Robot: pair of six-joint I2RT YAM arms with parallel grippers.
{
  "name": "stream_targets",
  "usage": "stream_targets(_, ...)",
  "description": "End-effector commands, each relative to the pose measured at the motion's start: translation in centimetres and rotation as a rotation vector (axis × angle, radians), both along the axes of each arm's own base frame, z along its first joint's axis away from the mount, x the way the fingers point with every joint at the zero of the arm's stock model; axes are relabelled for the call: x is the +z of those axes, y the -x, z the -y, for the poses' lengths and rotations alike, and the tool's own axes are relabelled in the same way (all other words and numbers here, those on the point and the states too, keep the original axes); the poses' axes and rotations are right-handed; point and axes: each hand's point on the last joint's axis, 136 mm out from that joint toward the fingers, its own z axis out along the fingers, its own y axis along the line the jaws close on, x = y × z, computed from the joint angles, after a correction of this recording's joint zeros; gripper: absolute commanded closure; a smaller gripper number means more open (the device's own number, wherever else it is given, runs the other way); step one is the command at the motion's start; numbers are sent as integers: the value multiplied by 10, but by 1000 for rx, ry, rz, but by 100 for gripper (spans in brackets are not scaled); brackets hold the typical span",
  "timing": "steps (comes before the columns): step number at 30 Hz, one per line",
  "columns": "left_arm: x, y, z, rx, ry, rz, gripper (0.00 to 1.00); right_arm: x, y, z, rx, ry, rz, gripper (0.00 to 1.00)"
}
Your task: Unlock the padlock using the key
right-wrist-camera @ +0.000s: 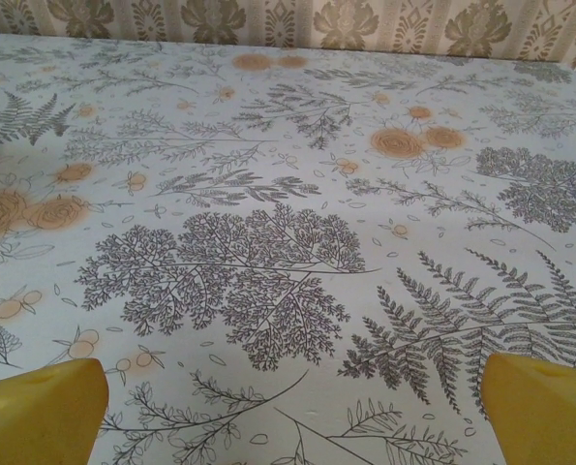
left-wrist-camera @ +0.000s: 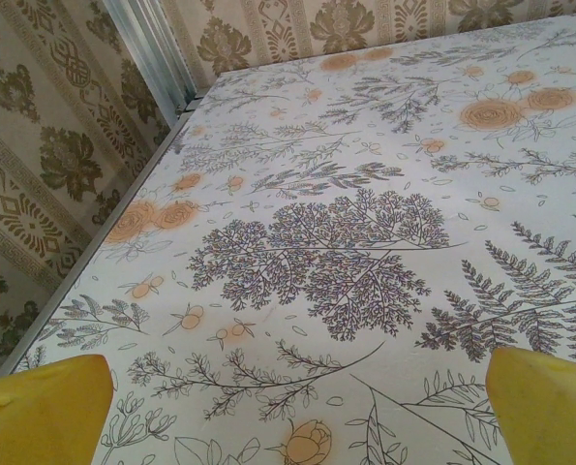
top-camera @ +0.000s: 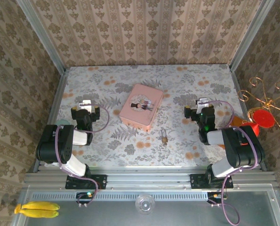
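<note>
- The left gripper [top-camera: 86, 102] is waiting with its jaws wide open and is holding nothing. Its yellow fingertips [left-wrist-camera: 41, 407] are pointing at the bare flowery table [left-wrist-camera: 365, 194].
- The right gripper [top-camera: 203, 101] is also showing wide open jaws with nothing in them.
- The padlock [top-camera: 164, 139] is lying on the table just in front of the pink tin [top-camera: 140, 107]. It is between the two arms, well apart from both sets of jaws and a bit nearer the right one.
- The key is looking too tiny to pick out. It may be lying right by the padlock.
- I think a gripper should be coming back and inward, going straight down over the small thing and closing slowly, so it is not sliding away.
</note>
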Motion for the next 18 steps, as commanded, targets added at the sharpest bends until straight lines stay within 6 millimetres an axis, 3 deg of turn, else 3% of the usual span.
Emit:
stream_targets(1,7,-3,1,-2,23,20,0,7,-9,0,9,-31,6,0)
stream_targets(18,7,-3,1,-2,23,20,0,5,-12,4,27,-82,-12,0)
